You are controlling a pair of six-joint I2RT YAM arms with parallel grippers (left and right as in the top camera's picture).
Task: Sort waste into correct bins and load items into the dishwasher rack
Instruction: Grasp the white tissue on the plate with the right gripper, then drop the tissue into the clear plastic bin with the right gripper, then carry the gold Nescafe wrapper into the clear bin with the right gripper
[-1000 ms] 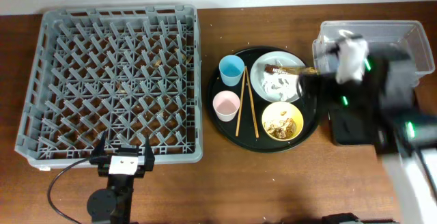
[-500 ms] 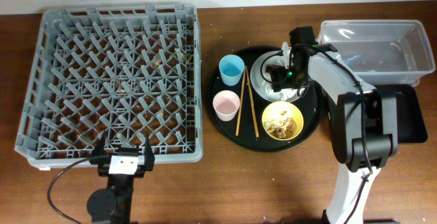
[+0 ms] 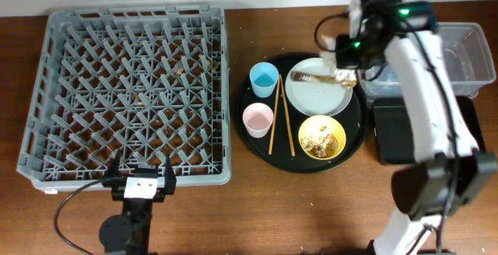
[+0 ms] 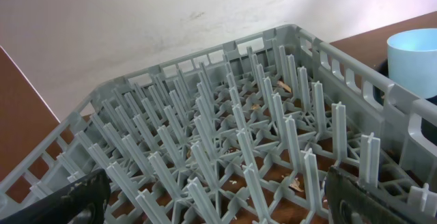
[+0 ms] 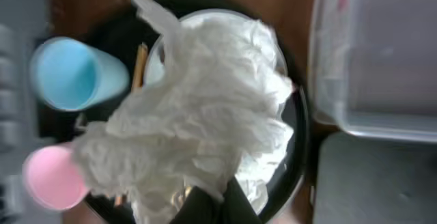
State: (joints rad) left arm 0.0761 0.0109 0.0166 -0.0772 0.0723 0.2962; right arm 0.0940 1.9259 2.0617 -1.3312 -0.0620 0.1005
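Napkin pinched, tub not reached yet

The right gripper (image 5: 212, 200) is clenched on a crumpled napkin (image 5: 205, 115), held above the plate (image 3: 311, 99) beside the clear tub (image 5: 382, 53). Only a corner looks gripped, so it could be dropped if swung fast.

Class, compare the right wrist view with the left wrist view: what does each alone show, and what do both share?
Only the right wrist view shows the crumpled white napkin held by the right gripper, the pink cup and the clear tub. Only the left wrist view shows the upright pegs of the dishwasher rack. Both show the light blue cup; a grey blur at the right wrist view's edge may be the rack.
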